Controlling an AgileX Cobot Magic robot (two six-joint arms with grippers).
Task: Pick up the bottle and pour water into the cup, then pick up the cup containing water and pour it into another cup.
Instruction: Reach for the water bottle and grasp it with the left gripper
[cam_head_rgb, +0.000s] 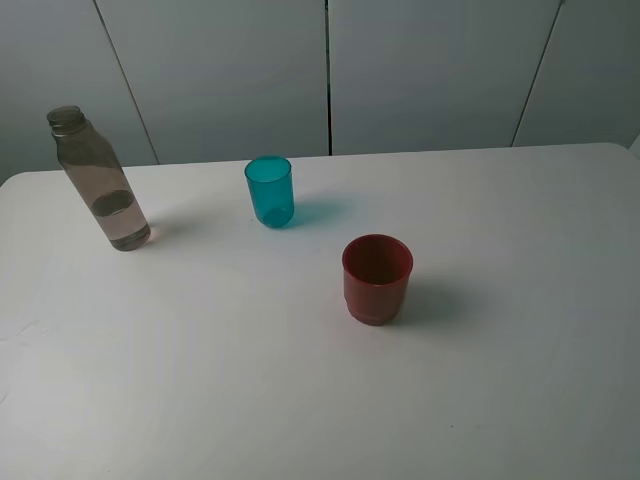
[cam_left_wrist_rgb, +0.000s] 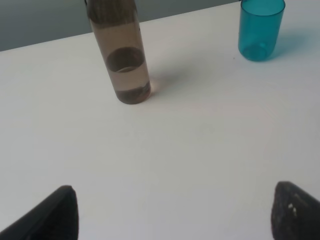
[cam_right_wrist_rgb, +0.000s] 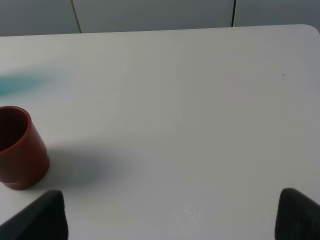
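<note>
Three vessels upright on table (cam_head_rgb: 500, 350), apart: bottle (cam_head_rgb: 100, 185), teal cup (cam_head_rgb: 270, 192), red cup (cam_head_rgb: 377, 279). Left pincer (cam_left_wrist_rgb: 175, 214) spread wide, empty; right pincer (cam_right_wrist_rgb: 172, 215) likewise.

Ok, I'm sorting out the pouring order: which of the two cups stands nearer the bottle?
The teal tumbler: slim, translucent, standing right of the bottle in the high view. The dark red cup is stouter, opaque and farther off.
</note>
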